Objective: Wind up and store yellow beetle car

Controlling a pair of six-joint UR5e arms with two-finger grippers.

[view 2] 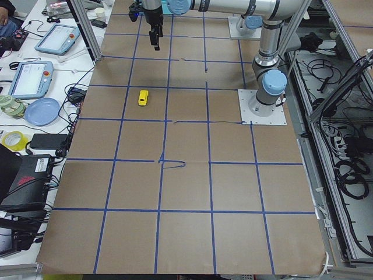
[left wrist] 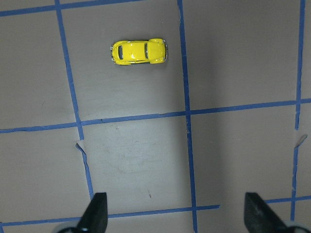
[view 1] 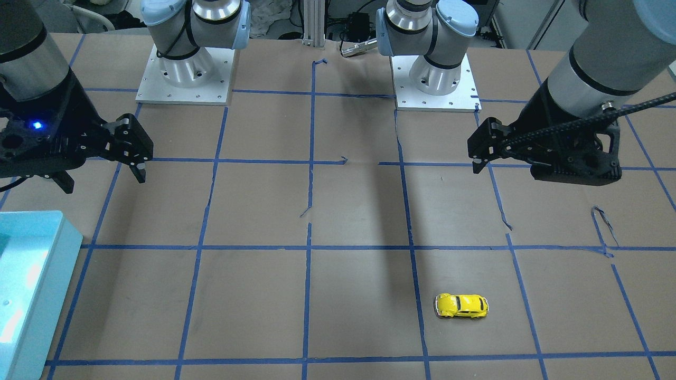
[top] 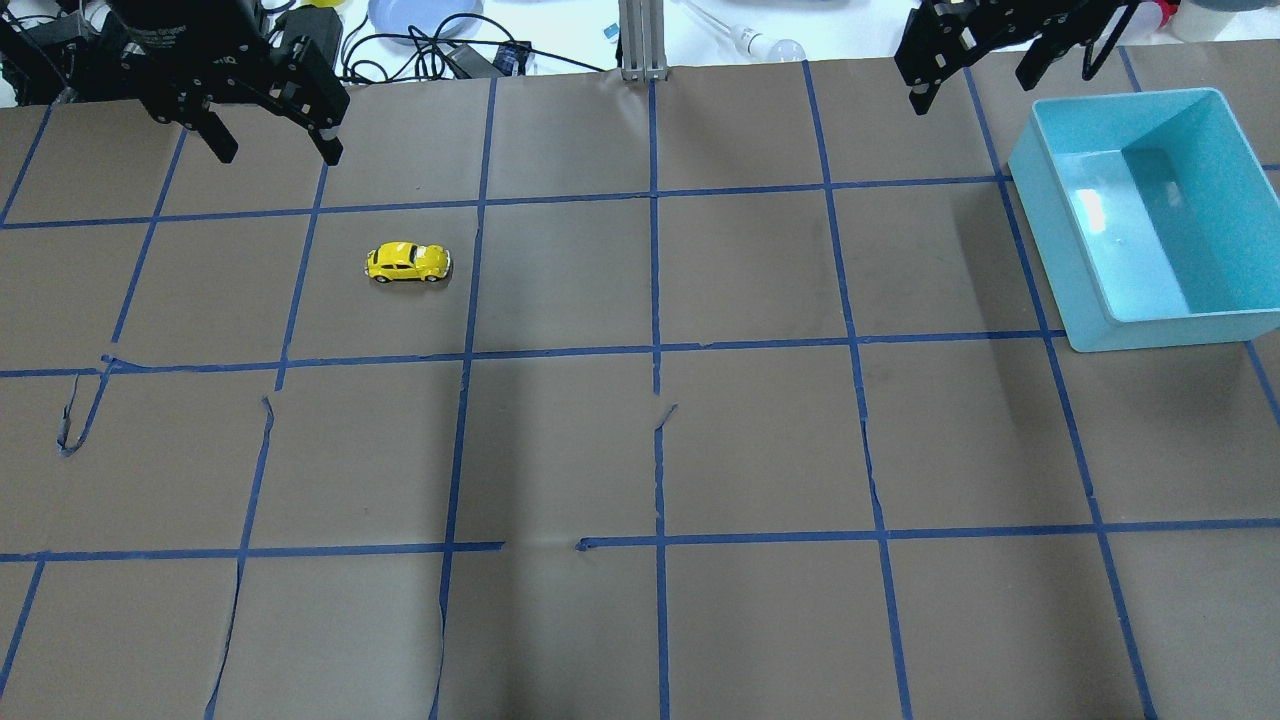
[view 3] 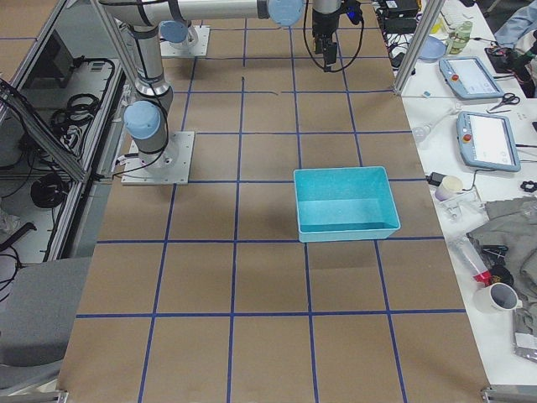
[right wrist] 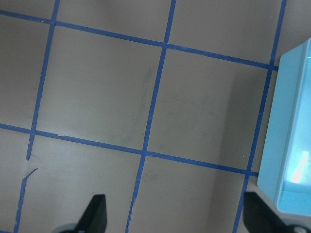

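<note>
The yellow beetle car [top: 408,263] stands on its wheels on the brown paper, alone in a taped square on the left half of the table. It also shows in the front view [view 1: 461,306], the left side view [view 2: 143,97] and the left wrist view [left wrist: 139,51]. My left gripper [top: 275,150] hangs open and empty above the table, just short of the car; its fingertips [left wrist: 97,208] frame the bottom of the wrist view. My right gripper [top: 975,85] is open and empty at the far right, beside the light-blue bin [top: 1140,330].
The bin is empty and sits at the right edge [view 1: 47,274] [view 3: 344,228] [right wrist: 286,145]. The two arm bases [view 1: 185,74] [view 1: 435,79] stand at the robot side. Cables and a blue plate [top: 420,15] lie past the far edge. The blue tape is torn in places.
</note>
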